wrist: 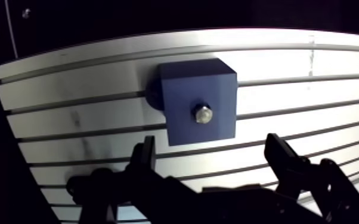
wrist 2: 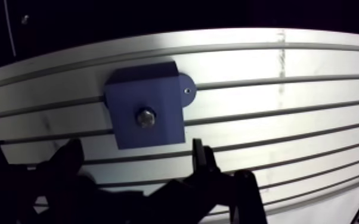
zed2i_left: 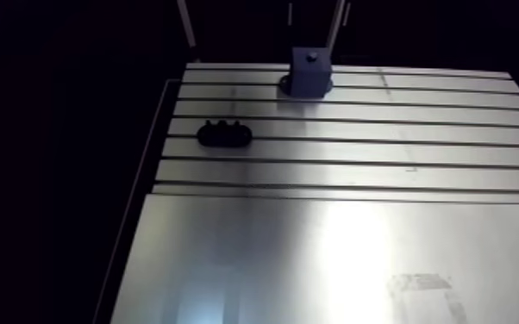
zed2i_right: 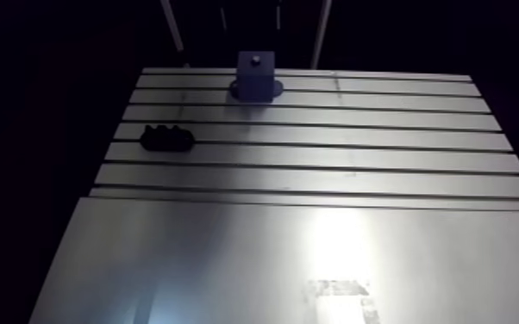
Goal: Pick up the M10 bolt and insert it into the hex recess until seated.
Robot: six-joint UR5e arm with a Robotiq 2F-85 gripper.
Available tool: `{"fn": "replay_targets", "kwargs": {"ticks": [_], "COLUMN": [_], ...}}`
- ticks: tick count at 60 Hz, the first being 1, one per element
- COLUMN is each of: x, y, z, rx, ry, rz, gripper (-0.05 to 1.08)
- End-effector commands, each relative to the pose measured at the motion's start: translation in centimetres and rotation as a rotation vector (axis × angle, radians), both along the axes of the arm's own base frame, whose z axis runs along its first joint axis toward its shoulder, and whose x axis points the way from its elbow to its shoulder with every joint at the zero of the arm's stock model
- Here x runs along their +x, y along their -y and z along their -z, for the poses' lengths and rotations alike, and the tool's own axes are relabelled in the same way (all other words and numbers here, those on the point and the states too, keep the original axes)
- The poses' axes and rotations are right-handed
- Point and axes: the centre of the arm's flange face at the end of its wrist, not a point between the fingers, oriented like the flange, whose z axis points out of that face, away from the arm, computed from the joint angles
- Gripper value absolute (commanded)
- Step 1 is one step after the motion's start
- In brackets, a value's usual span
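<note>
Closest to the wrist camera, your gripper (wrist: 212,149) has its two dark fingers (wrist: 283,158) spread wide, with nothing held between them. Just ahead of the fingertips, the blue block (wrist: 197,98) sits on the slotted aluminium table (wrist: 313,65). The M10 bolt (wrist: 203,113) shows as a small metal end in the middle of the block's top face; you cannot tell from here how deep it sits. The wrist view also gives you a rounded foot tab on the block's side. The arm view shows no gripper, but it adds a black holder (zed2i_left: 223,133) with three bumps. It lies on the table well apart from the block, nearer the camera and off to one side.
</note>
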Motion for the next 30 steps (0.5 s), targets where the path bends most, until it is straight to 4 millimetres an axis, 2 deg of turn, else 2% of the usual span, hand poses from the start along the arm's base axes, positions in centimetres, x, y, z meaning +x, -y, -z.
{"fn": "replay_targets", "kwargs": {"ticks": [1, 15, 24, 30], "x": [0.2, 0.4, 0.4, 0.6], "y": [-1.1, -1.1, -1.0, -1.1], "z": [0.5, 1.4, 1.5, 2.0], "rx": [-0.005, -0.014, -0.022, -0.031], "ry": [-0.022, -0.005, -0.001, 0.006], "rz": [0.032, 0.028, 0.027, 0.031], "gripper": [0.01, 0.01, 0.09, 0.20]}}
